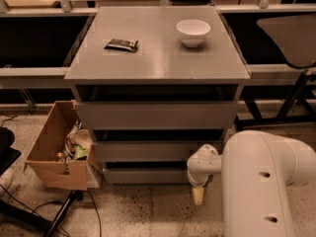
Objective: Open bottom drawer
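The bottom drawer [145,175] is the lowest, smallest grey front of the three-drawer cabinet, a flat panel with no handle, close to the floor. It looks nearly flush, with a dark gap above it. My gripper [198,195] hangs from the white arm at the lower right, pointing down at the floor just in front of the drawer's right end. One cream fingertip shows below the wrist joint. The middle drawer [155,150] and the top drawer [155,114] sit above.
The cabinet top [158,58] holds a white bowl [193,32] and a dark packet [121,44]. An open cardboard box [54,154] with rubbish stands on the floor at the cabinet's left. Cables and a dark stand leg lie at the lower left. Table legs stand at the right.
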Motion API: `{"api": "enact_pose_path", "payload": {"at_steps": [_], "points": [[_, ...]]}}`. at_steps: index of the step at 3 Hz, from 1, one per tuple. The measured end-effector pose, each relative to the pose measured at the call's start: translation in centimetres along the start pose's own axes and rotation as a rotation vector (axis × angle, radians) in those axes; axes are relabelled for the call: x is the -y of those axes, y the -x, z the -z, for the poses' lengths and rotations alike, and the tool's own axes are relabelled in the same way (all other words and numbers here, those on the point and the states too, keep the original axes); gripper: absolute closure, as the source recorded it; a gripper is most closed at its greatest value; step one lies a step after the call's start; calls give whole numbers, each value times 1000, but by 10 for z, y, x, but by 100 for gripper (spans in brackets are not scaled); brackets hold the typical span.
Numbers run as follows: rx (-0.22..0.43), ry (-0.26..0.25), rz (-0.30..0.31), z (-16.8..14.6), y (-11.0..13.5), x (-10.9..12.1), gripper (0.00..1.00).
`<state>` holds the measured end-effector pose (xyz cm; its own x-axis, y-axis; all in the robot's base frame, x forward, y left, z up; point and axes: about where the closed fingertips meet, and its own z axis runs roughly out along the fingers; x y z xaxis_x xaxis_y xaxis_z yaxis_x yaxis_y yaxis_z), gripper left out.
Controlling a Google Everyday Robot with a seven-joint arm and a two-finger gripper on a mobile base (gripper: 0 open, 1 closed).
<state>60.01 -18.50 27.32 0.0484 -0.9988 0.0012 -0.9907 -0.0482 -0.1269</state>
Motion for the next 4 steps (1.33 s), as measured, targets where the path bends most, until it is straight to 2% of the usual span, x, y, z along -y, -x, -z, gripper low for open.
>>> {"api": "enact_pose_path", "payload": {"at_steps": [1, 2, 4], "points": [[-22, 3, 59, -27, 2, 10, 0], [-67, 1, 52, -48, -7, 19, 0], [-58, -30, -2, -74, -7, 32, 0]]}}
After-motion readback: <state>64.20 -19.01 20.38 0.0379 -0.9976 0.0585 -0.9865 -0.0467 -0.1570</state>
